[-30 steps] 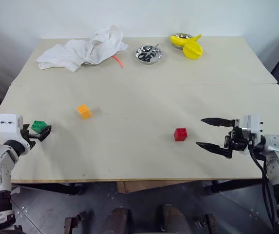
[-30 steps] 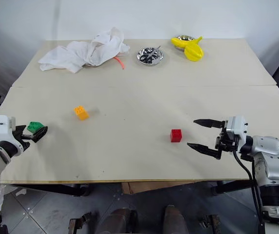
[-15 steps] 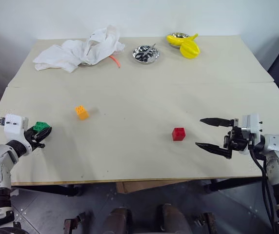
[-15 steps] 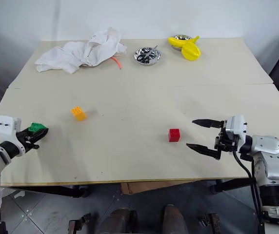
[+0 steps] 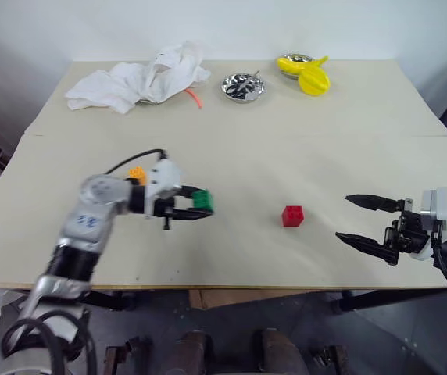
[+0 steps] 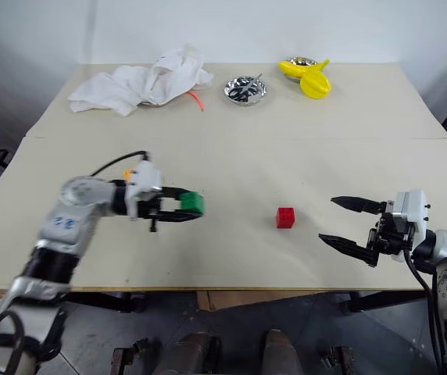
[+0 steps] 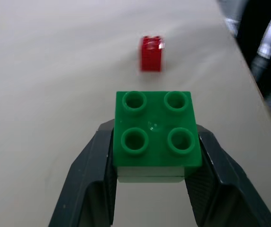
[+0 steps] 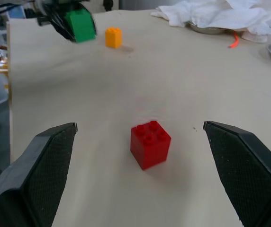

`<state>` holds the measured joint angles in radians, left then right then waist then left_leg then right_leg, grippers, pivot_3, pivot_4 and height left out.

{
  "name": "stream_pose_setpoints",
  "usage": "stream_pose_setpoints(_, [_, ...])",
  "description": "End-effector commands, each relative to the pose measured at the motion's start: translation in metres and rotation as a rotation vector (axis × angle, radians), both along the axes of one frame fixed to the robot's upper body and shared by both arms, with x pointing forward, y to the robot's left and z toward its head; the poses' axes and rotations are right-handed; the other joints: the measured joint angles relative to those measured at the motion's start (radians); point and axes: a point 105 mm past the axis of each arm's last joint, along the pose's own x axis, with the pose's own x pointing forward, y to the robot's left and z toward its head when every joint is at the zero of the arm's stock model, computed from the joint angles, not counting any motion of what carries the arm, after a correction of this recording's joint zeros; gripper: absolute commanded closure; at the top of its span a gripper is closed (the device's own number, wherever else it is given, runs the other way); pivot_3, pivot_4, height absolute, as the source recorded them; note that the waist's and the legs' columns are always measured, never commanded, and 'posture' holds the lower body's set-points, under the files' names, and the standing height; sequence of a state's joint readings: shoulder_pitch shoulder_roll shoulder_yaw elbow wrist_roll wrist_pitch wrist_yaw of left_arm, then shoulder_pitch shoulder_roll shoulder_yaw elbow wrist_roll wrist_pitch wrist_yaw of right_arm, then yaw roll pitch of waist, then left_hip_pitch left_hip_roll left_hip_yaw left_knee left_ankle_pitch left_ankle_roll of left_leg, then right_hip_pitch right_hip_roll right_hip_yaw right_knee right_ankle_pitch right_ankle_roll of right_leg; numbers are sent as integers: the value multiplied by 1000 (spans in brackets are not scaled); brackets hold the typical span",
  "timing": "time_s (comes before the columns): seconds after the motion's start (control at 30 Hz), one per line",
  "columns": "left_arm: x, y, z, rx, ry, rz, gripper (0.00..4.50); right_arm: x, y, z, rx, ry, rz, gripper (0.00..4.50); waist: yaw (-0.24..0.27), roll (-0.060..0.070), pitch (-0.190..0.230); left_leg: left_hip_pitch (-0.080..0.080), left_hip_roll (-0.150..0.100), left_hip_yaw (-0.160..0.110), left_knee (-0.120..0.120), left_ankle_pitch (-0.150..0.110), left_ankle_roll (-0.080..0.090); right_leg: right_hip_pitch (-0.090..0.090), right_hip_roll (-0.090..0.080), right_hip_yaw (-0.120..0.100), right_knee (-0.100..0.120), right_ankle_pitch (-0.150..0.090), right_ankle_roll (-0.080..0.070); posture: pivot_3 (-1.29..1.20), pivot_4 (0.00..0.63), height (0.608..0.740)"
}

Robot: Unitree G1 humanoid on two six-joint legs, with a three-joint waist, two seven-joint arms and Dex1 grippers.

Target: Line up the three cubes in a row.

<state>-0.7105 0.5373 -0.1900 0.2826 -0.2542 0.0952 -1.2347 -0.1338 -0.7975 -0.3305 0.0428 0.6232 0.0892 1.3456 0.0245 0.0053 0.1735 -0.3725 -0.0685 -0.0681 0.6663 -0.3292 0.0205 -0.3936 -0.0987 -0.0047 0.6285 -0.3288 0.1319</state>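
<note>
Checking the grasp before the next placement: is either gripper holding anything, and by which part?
The left gripper holds the green cube by two opposite side faces, studs showing. The right gripper is open and holds nothing.

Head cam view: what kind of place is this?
Probably a lab or test room: a plain table against a bare wall, laid with loose props, toy blocks, a crumpled white cloth, small metal bowls.
</note>
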Motion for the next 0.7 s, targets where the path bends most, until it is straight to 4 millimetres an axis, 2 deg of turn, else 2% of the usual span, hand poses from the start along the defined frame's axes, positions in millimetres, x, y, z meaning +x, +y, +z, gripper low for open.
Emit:
stream_pose_setpoints(0.03, [21, -21, -19, 79, -2, -7, 2973, -10, -6, 13, -22, -44, -27, 0, -3, -1, 0, 0, 0, 0, 0, 0, 0, 0, 0, -1, 1, 0, 0, 0, 150, 740])
stream_pose_setpoints(0.2, [36, -48, -31, 83, 21, -11, 2973, -23, -10, 13, -30, -33, -64, 0, -4, -4, 2, -1, 1, 1, 0, 0, 0, -2, 1, -2, 1, 0, 0, 0, 150, 740])
stream_pose_setpoints(0.33, [37, -61, -38, 114, 51, -32, 2973, -31, -13, 13, -34, -20, -90, 0, 2, -5, 3, -2, 0, 0, 2, 0, 1, -1, 1, -2, 1, 0, 1, 0, 150, 740])
stream_pose_setpoints(0.7, [31, -69, -51, 168, 83, -76, 2973, -30, -11, 10, -41, -20, -101, 0, 6, -6, 3, -2, -3, -1, 2, 1, 2, -1, 0, -2, 1, 1, 2, 0, 150, 740])
